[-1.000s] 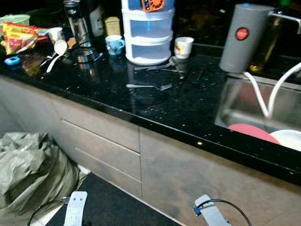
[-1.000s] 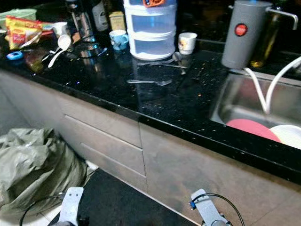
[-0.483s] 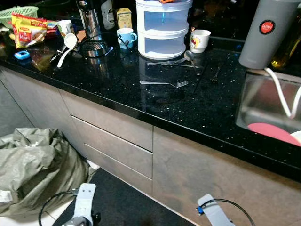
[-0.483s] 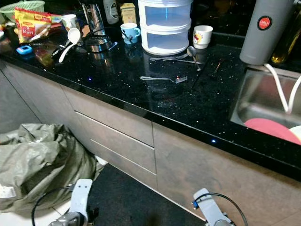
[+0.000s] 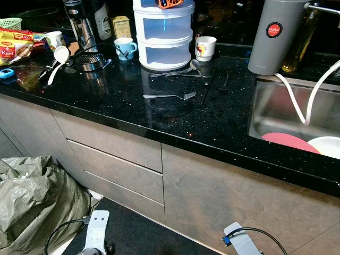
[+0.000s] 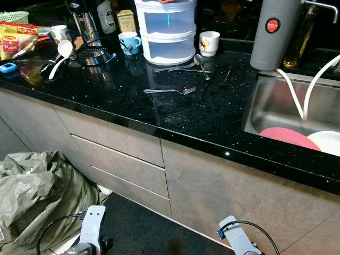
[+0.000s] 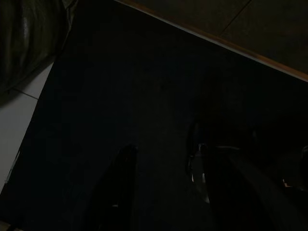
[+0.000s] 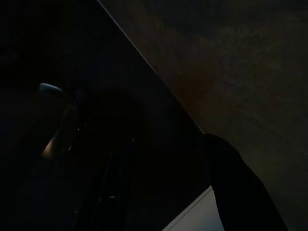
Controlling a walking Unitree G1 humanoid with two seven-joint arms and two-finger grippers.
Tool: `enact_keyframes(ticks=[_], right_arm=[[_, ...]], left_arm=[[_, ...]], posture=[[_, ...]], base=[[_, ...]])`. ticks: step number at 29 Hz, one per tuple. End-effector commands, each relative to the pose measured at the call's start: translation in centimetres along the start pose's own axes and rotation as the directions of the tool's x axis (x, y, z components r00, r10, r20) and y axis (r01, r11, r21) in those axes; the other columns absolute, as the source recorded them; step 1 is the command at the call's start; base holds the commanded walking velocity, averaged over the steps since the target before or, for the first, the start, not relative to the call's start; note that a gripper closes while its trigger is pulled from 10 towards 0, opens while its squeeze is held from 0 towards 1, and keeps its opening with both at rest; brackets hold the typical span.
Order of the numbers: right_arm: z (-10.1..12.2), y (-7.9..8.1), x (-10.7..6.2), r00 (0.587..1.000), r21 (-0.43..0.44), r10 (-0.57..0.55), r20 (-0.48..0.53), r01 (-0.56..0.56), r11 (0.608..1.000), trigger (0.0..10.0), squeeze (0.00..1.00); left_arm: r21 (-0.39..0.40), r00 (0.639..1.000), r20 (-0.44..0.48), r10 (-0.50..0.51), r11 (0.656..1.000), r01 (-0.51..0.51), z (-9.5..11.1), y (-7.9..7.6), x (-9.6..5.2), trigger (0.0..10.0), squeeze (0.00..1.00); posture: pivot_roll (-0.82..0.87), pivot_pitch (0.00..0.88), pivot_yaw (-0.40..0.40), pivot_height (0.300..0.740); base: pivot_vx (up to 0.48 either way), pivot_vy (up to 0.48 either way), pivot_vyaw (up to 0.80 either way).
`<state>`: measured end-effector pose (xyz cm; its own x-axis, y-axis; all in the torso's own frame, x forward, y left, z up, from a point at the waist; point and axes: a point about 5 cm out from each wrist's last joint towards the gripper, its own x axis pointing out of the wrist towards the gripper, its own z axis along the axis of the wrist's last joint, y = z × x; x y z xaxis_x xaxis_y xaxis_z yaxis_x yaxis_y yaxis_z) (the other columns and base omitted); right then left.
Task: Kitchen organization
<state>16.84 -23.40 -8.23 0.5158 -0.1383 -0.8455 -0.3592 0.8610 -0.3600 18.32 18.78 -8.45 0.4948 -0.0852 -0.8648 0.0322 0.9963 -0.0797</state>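
On the black counter (image 5: 106, 101), a fork (image 5: 170, 96) lies alone near the middle, with more cutlery (image 5: 183, 72) beside the stacked plastic container (image 5: 162, 33), likely left out for sorting. Cups (image 5: 125, 48) stand near it; plates (image 5: 289, 142) sit in the sink (image 5: 265, 106). Both arms hang idle; the left gripper (image 7: 161, 183) and right gripper (image 8: 166, 185) each show spread fingers holding nothing.

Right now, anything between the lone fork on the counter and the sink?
Yes, thin dark utensils. The fork lies alone on the black countertop, and the stretch from it to the sink isn't bare. The other cutlery lies further back.
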Motion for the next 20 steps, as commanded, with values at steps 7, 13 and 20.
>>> enact_keyframes(ticks=[7, 13, 20], right_arm=[[-0.3, 0.1, 0.0, 1.000, -0.018, 0.009, -0.023, -0.010, 1.000, 10.0, 0.00], [-0.4, -0.2, -0.1, 1.000, -0.034, 0.007, -0.023, -0.008, 0.999, 10.0, 0.00], [-0.6, -0.3, -0.1, 1.000, -0.058, 0.012, -0.027, -0.013, 0.998, 10.0, 0.00]], left_arm=[[0.009, 0.999, -0.039, 0.005, 1.000, -0.005, -1.4, -0.1, -0.1, 10.0, 0.00], [0.008, 0.998, -0.064, 0.000, 1.000, 0.000, -2.5, -1.0, 0.0, 10.0, 0.00], [0.006, 0.998, -0.067, -0.014, 1.000, 0.015, -2.5, -2.3, 0.2, 10.0, 0.00]], posture=[[-0.07, 0.000, 0.043, 0.740], [-0.11, 0.000, 0.018, 0.740], [-0.10, 0.000, 0.017, 0.740]], base=[[0.000, 0.000, -0.69], [0.000, 0.000, -0.13], [0.000, 0.000, 0.00]])
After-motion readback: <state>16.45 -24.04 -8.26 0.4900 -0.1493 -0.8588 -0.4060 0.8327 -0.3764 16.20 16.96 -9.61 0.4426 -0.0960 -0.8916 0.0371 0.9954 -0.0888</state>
